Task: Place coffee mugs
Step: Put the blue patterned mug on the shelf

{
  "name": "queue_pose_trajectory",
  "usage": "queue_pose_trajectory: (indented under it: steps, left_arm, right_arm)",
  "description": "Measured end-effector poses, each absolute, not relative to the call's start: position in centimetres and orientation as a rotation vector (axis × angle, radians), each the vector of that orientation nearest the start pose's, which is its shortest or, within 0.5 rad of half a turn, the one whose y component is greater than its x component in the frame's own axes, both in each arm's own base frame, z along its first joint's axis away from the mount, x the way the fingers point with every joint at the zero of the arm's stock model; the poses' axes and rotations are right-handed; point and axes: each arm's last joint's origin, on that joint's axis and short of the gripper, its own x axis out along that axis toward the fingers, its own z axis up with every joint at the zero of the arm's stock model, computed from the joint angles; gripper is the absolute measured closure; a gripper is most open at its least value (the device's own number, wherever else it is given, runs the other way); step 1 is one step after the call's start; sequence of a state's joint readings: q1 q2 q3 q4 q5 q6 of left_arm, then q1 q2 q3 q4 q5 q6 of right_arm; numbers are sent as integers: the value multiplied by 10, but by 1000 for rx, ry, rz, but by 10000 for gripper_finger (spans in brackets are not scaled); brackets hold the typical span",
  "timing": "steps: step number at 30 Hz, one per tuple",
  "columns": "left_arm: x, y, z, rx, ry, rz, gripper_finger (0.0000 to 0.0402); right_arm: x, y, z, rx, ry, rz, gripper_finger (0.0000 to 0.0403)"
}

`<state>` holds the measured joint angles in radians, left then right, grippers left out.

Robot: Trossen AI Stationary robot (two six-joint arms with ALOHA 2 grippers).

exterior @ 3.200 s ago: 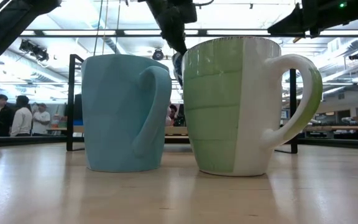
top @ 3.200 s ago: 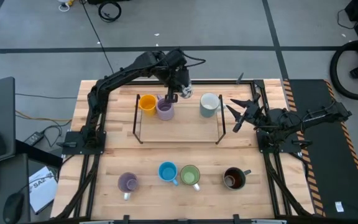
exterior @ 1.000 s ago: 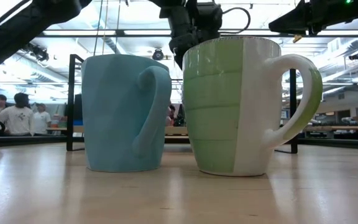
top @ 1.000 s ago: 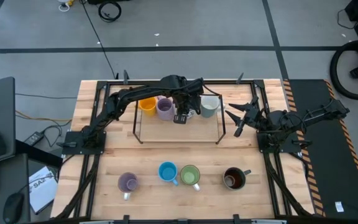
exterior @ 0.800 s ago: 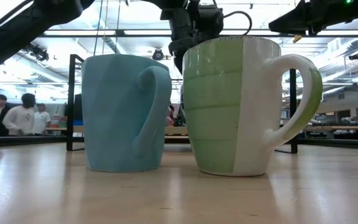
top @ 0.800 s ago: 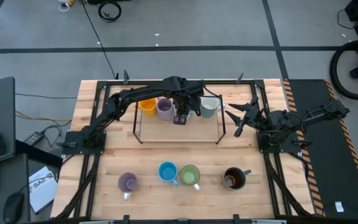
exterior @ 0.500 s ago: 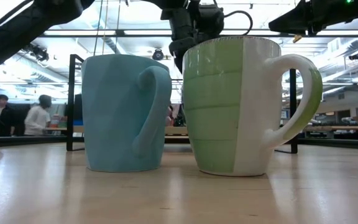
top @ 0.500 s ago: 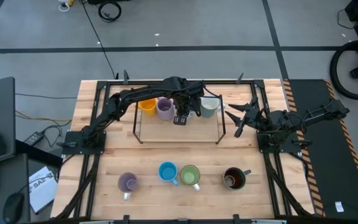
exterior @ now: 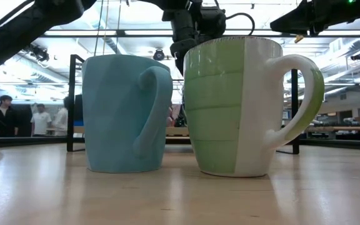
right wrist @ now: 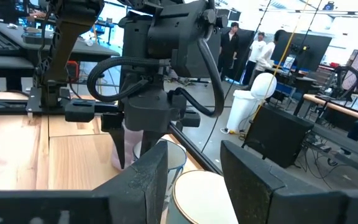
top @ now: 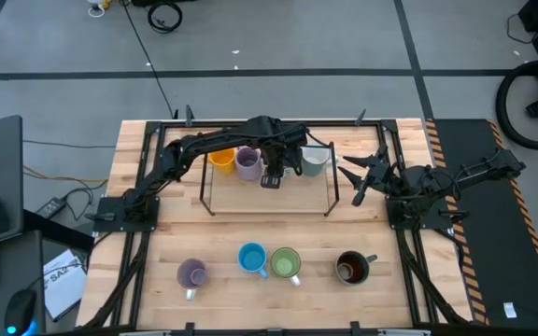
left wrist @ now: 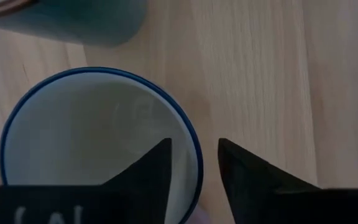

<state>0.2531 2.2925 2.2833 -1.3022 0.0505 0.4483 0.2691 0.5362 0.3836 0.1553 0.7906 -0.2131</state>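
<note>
We find the white patterned mug (left wrist: pixel 98 149), white with a thin blue rim, standing upright on the wooden table (top: pixel 269 233) inside the black rack (top: pixel 204 191) at the far side, just beside the lavender mug (top: pixel 247 163) and the orange mug (top: pixel 220 156). The left gripper (left wrist: pixel 193 165) sits over it with its two dark fingers (left wrist: pixel 157 168) straddling the rim wall, one inside the cup and one outside; a gap shows between each finger and the rim, so we read the claw as released and not pressing the mug. From above, the left gripper (top: pixel 272 173) hangs over the middle of the rack, and the pale grey-white mug (top: pixel 314 159) stands to its right, near the rack's right post.

Along the near edge we see four more mugs in a row: a second lavender mug (top: pixel 191 274), the blue mug (top: pixel 252 258) touching or almost touching the green mug (top: pixel 286 263), and the dark brown mug (top: pixel 351 267) apart on the right.

The right gripper (top: pixel 358 173) waits beside the rack's right end, fingers spread, holding nothing.
</note>
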Motion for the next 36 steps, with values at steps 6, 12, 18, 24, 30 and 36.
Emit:
queue_pose_trajectory:
  steps: [6,12,18,24,30,36]
  left_arm:
    - [450,115,268,186,1300,-117,235]
    - [450,114,283,195,1257,-99,227]
    - [444,114,297,208,1242,-73,227]
    - [432,109,327,216,1175,-27,227]
    - [415,93,362,162,1084,-2,227]
    - [404,58,374,109,1045,-97,227]
  right_arm:
    - [133,15,261,-207,53,-520,249]
    - [133,15,261,-208,54,-519,249]
    - [133,15,261,-207,53,-519,249]
    - [133,15,261,-208,54,-519,249]
    - [133,15,261,-208,54,-518,249]
    - [133,16,258,-210,58,-509,249]
